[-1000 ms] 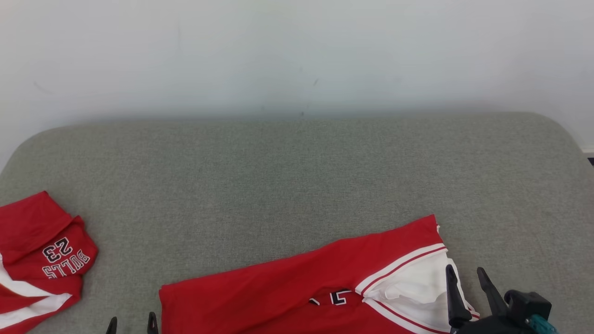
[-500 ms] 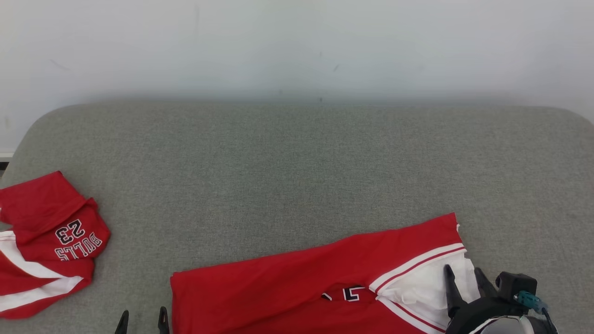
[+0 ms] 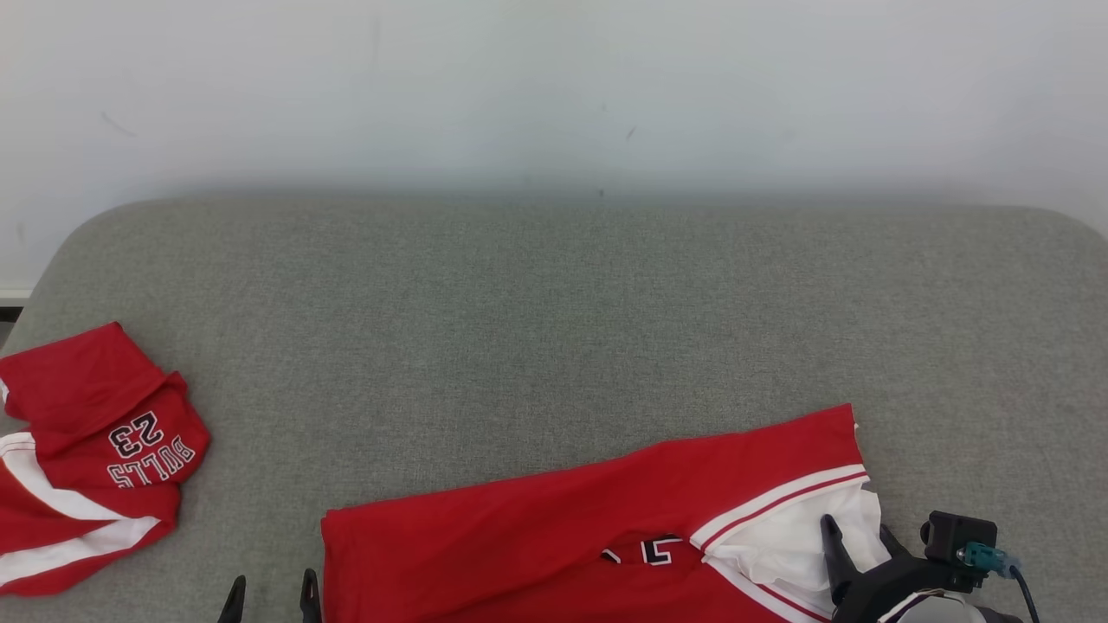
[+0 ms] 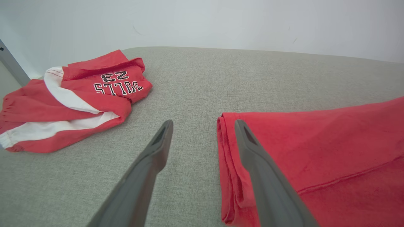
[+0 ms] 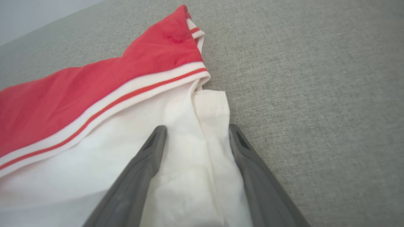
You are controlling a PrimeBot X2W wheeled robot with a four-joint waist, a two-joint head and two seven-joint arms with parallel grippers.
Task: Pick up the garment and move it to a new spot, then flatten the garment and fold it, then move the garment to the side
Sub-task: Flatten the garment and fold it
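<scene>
The garment is a red jersey with white striped trim, folded into a long band near the couch's front edge. Its white panel lies at the right end. My right gripper is open over that panel. In the right wrist view the white cloth sits between the spread fingers. My left gripper is open at the jersey's left folded edge. In the left wrist view that gripper straddles the edge, one finger over the red cloth.
A second red garment, crumpled and printed "BULLS 23", lies at the couch's far left; it also appears in the left wrist view. The grey cushion stretches wide behind the jersey up to a pale wall.
The head camera has shifted, moving the whole picture right. The right gripper has lowered onto the white panel. The left gripper stays beside the jersey's left edge.
</scene>
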